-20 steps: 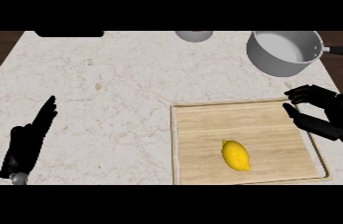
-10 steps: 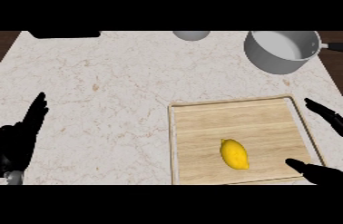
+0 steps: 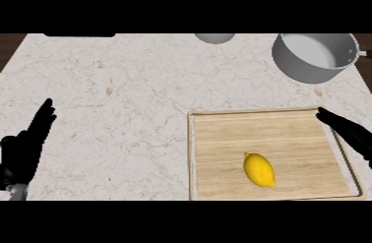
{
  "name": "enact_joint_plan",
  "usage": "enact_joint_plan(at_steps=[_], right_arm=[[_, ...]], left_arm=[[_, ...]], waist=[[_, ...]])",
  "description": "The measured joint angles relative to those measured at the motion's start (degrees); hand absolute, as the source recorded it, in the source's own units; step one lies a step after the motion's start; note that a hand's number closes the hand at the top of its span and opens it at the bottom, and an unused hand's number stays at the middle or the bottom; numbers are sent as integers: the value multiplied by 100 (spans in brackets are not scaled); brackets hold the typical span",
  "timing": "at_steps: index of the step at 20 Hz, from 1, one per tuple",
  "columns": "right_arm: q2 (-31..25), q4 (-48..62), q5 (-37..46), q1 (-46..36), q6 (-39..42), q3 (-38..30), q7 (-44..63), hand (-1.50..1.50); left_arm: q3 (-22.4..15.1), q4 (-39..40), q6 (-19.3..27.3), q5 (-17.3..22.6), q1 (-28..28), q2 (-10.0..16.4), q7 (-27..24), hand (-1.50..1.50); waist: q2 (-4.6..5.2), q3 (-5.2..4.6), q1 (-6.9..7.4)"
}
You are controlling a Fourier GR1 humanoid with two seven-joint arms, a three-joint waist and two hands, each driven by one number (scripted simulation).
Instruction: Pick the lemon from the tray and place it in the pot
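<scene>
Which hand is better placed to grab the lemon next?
Right. The right hand is open over the tray edge, nearest the lemon, with the pot beyond it. The left hand rests open far left on the counter.

No text, label, brand, number or sign can be read anywhere. The lemon [image 3: 259, 169], the tray [image 3: 218, 138], the pot [image 3: 312, 67] at 1 o'clock and the desk [image 3: 123, 89] show plain surfaces.

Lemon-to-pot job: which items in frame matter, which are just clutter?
Job: lemon; wooden tray; pot; right robot hand, open by the tray's right edge.
Lying about: grey round object at the far edge; dark object, far left corner; left robot hand, resting open.
</scene>
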Motion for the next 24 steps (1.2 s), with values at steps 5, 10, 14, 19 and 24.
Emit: enact_joint_plan(at_steps=[5,10,14,19,24], right_arm=[[-325,-97,48,-725,964,612,1318,-150],[-187,91,-226,-1555,1938,1318,2583,-150],[397,376,-464,-2269,2487,1822,3503,-150],[1135,778,-583,-2872,2655,2232,3962,-150],[1445,1317,-348,-3184,2768,2464,4057,-150]], left_arm=[[-25,130,-46,-90,-208,-66,15,0],[9,278,-170,-96,-371,-99,12,0],[50,343,-163,-185,-426,-169,52,0],[147,253,-174,-256,-363,-254,128,0],[239,297,-269,-314,-213,-312,-2,0]], waist=[[33,-8,114],[47,-8,178],[32,-1,136],[10,5,74],[5,8,44]])
